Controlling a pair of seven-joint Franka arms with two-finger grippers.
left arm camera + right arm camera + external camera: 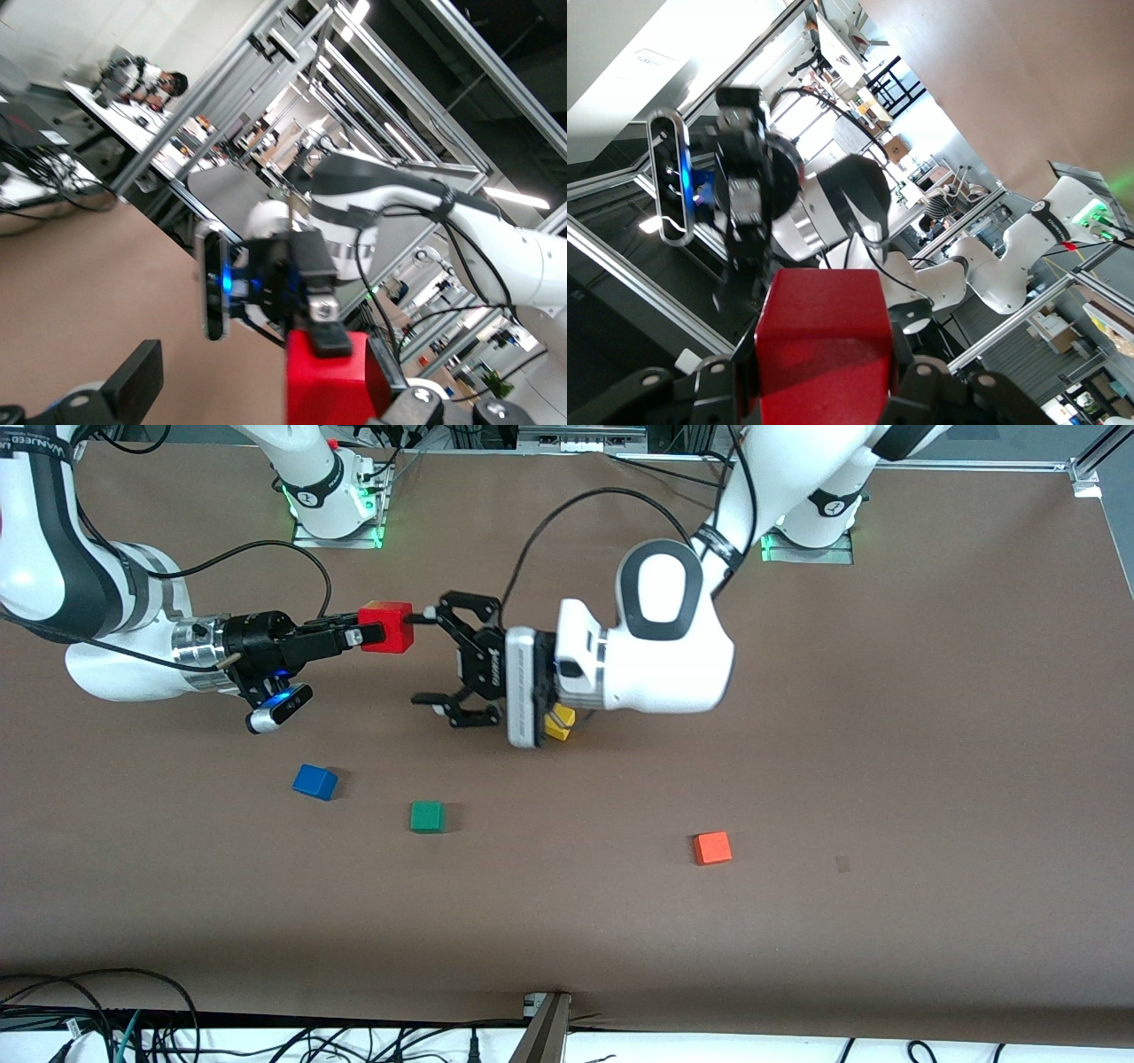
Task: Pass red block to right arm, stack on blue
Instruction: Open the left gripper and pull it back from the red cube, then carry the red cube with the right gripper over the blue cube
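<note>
Mid-air handover above the bench [886,735]: right gripper [372,635] fingers pinch the red block [387,627] horizontally, left gripper [438,657] fingers spread wide beside it, releasing; blue cube [314,781] waits below.

I see the blue cube [314,781] on open desk [930,735], with bare air above it. The green cube [427,816] sits near it toward the left arm's end, the orange cube [712,848] well apart. My left gripper [431,657], spread wide, crowds the red block [386,627] held up by my right gripper [368,629].
</note>
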